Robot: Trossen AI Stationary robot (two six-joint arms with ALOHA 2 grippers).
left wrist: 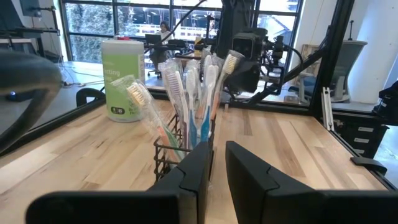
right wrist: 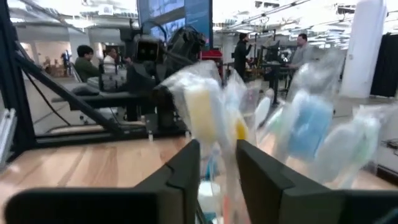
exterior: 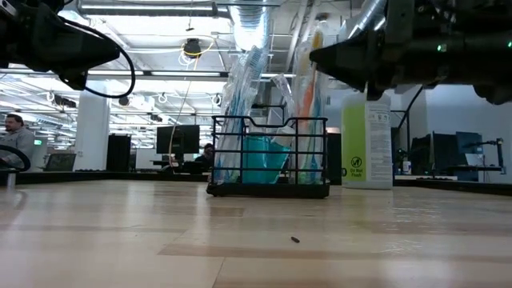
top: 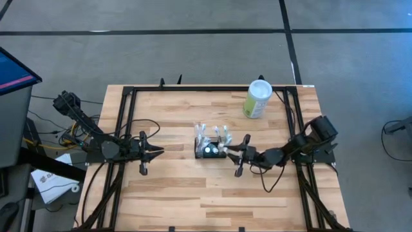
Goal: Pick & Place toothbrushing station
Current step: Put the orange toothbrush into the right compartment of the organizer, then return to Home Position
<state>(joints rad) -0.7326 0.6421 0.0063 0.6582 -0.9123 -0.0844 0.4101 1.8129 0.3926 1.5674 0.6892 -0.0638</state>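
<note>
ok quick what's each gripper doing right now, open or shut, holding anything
left gripper: holds nothing, waits left of the caddy; slightly open.
right gripper: open, at the caddy's right side among the toothbrushes, gripping nothing.

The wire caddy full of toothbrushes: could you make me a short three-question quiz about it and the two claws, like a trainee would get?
1. True or false: the black wire caddy stands upright on the table with wrapped toothbrushes in it.
2. Which claw is closest to the caddy? A) the left claw B) the right claw C) both equally far
3. Fill in: the tall container behind the caddy, the pale-green canister, has a ____ lid.

Key:
1. True.
2. B: the right claw is right at the caddy's side, its fingers slightly apart around a wrapped brush; the left claw waits farther off, clear of it.
3. White.
</note>
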